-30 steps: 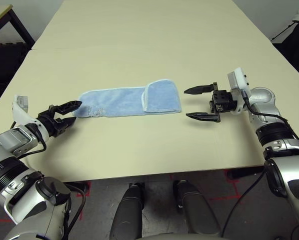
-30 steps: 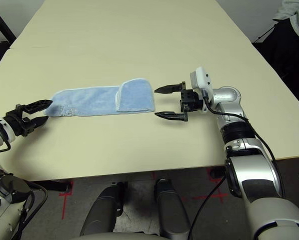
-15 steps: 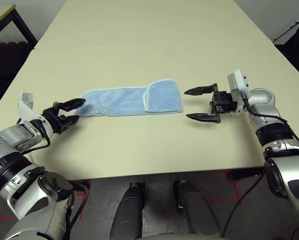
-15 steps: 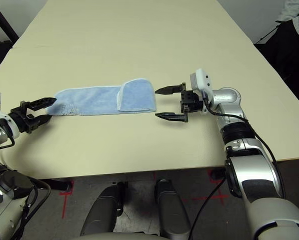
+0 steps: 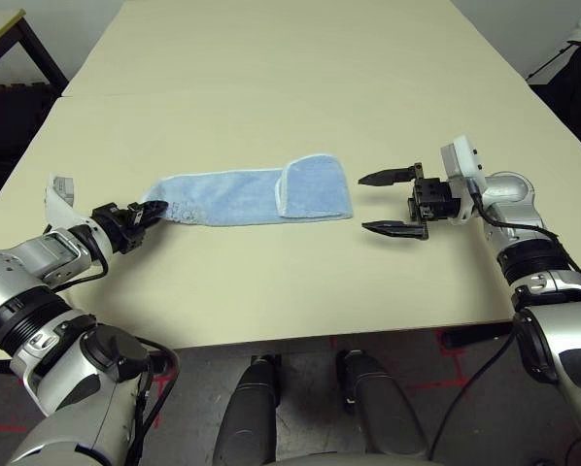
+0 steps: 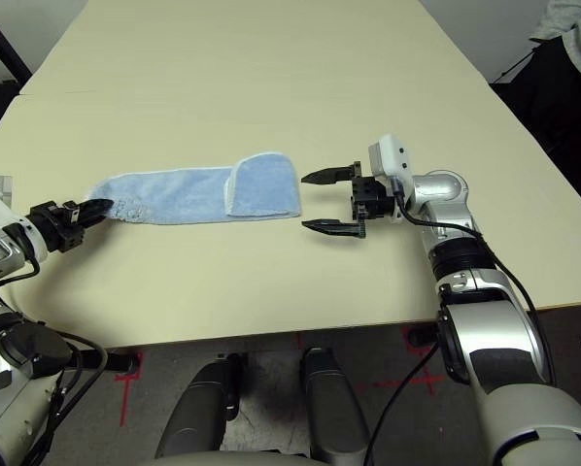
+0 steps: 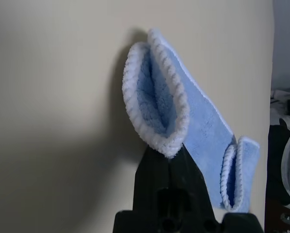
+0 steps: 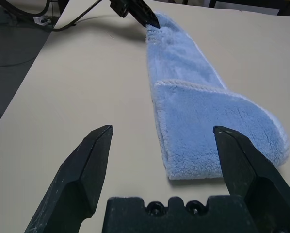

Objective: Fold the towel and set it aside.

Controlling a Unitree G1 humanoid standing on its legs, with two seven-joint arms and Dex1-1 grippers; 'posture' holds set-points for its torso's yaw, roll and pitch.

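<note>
lt-blue towel [image 5: 252, 196] w/ white edging, long strip, right end folded over, flat on table

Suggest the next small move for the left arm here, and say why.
Probably lift and carry that end toward the folded end. The left gripper is shut on the towel's free end, the other end is already doubled over, and the right gripper waits open beside it.

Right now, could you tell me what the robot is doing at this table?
It is folding a light-blue towel on the table. The towel's right end is already folded over. The left gripper is shut on the towel's left end, pinching its white edge. The right gripper hovers open just beside the folded end, not touching it.
</note>
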